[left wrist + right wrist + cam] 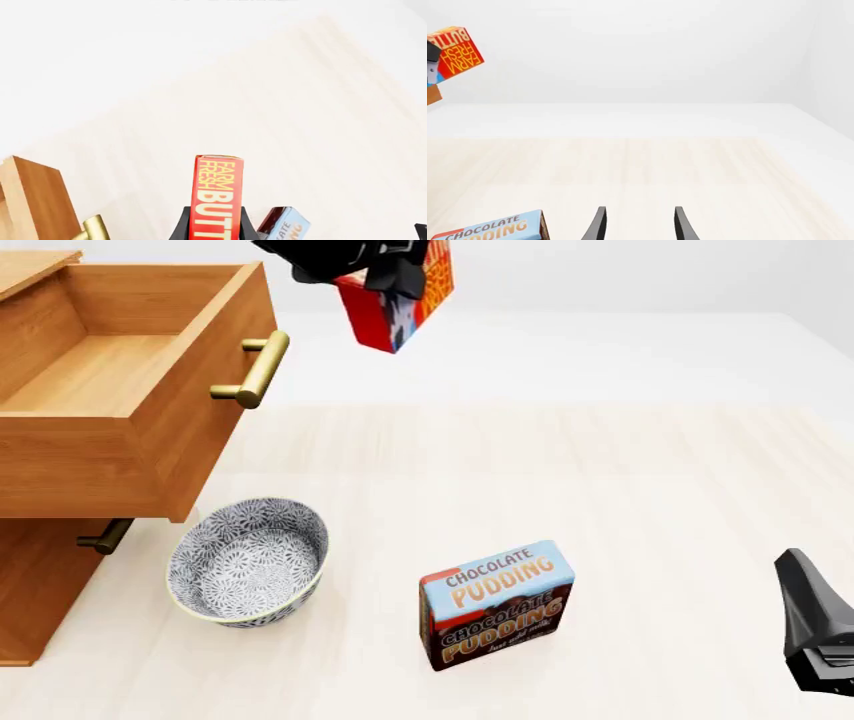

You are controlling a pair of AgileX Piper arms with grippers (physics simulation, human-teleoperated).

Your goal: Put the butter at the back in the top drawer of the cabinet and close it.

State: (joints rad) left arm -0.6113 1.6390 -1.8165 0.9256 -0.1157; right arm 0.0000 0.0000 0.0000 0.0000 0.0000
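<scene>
My left gripper (387,270) pinches the butter (400,305) aloft, right of the open top drawer (120,370); dropping in and closing remain.

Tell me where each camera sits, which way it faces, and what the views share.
Front: fixed above and behind the arms, looking forward and down at the cabinet, open top drawer, bowl; left hand holds the butter aloft.
Left wrist: behind the left hand, looking along its fingers.
Right wrist: behind the open right hand.
All three show the butter and the pudding box.
</scene>
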